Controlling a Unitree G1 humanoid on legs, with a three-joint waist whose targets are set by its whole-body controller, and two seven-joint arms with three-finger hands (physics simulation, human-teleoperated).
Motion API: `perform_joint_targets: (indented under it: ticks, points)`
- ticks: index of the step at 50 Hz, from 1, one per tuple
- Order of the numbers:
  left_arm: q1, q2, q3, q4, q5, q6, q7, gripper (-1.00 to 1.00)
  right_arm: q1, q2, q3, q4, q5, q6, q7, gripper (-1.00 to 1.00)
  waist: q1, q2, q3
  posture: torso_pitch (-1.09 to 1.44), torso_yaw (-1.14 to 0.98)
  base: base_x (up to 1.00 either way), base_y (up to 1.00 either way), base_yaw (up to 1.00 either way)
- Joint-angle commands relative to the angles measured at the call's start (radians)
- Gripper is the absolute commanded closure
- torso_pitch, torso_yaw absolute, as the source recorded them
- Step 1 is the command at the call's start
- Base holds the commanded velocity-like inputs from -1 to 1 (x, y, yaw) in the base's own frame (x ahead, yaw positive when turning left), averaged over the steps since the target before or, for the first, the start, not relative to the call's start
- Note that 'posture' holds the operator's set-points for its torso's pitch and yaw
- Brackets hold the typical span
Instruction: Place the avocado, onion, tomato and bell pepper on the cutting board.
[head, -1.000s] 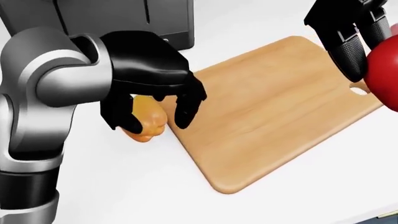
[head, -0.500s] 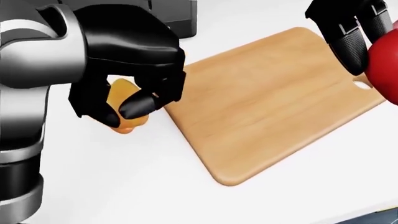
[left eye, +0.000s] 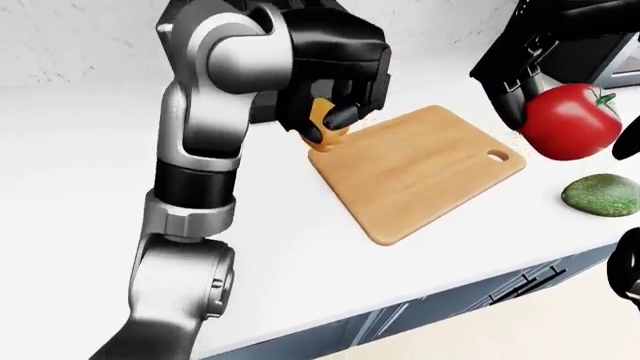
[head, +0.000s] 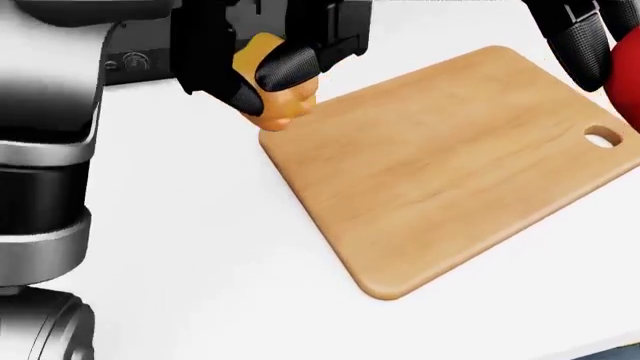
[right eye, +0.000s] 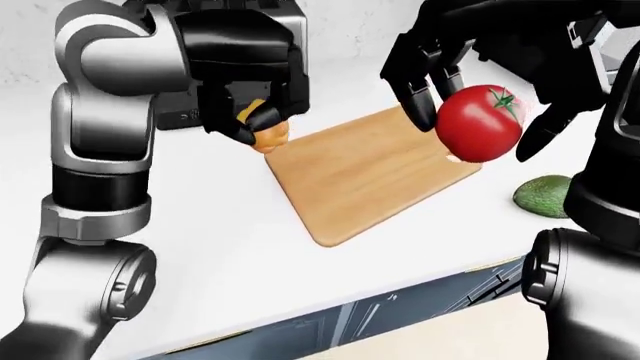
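Over on the left, the left hand has its black fingers closed round an orange bell pepper, holding it clear of the white worktop just beside the top-left corner of the cutting board. A dark appliance stands behind that hand, mostly hidden by the arm. The wooden board lies flat and bare, turned at an angle, with its hanging hole toward the right edge of the head view. Above the board's right end, the right hand grips a red tomato with a green stalk, fingers spread round its top and sides, well above the wood. Further right, the avocado rests on the worktop, apart from the board and near the worktop's edge
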Motion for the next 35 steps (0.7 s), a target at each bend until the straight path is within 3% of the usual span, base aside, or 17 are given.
perform_joint_targets:
  ticks: [1, 12, 24, 35]
  points:
    - [-0.054, 0.002, 0.016, 0.014, 0.003, -0.028, 0.066, 1.0, -0.038, -0.013, -0.027, 0.002, -0.005, -0.015, 0.0, 1.0, 0.0, -0.007, -0.034, 0.0, 0.0, 0.0, 0.0, 0.0]
    - [-0.047, -0.038, -0.001, 0.177, 0.044, -0.104, 0.199, 1.0, -0.058, -0.02, -0.038, 0.03, -0.013, -0.027, 0.0, 1.0, -0.001, -0.008, -0.036, 0.0, 0.0, 0.0, 0.0, 0.0]
    - [-0.102, -0.025, 0.0, 0.42, 0.081, -0.196, 0.347, 1.0, -0.067, -0.02, -0.041, 0.047, -0.018, -0.033, 0.0, 1.0, -0.002, -0.01, -0.04, 0.0, 0.0, 0.0, 0.0, 0.0]
    - [-0.098, -0.047, 0.005, 0.437, 0.045, -0.162, 0.346, 1.0, -0.08, -0.022, -0.037, 0.062, -0.02, -0.038, 0.0, 1.0, -0.002, -0.009, -0.042, 0.0, 0.0, 0.0, 0.0, 0.0]
